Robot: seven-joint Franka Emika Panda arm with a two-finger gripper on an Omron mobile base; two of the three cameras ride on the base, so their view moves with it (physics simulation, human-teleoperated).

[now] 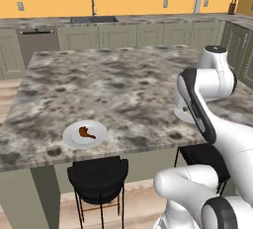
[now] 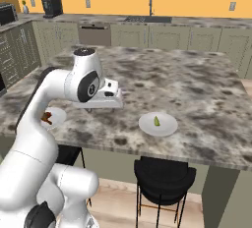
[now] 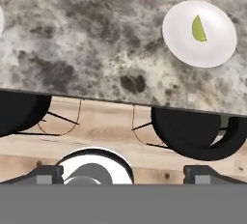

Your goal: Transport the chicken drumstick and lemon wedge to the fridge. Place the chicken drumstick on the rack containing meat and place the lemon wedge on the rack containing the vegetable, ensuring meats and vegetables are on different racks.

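Stools: two black round-seated stools (image 3: 193, 131) tucked under the desk edge.
Fingers: dark fingertips (image 3: 205, 172) spread wide apart, holding nothing.
Desk: grey-brown marbled stone desk (image 1: 123, 85).
Drumstick: brown chicken drumstick (image 1: 86, 133) on a white round plate (image 1: 99, 128).
Lemon: yellow-green lemon wedge (image 3: 198, 29) on a second white plate (image 3: 217, 44).

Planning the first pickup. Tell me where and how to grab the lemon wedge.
Come straight down on the lemon wedge. It lies flat at the middle of its white plate, so close the pincer across its narrow width, at mid-length where the curved back is thickest.
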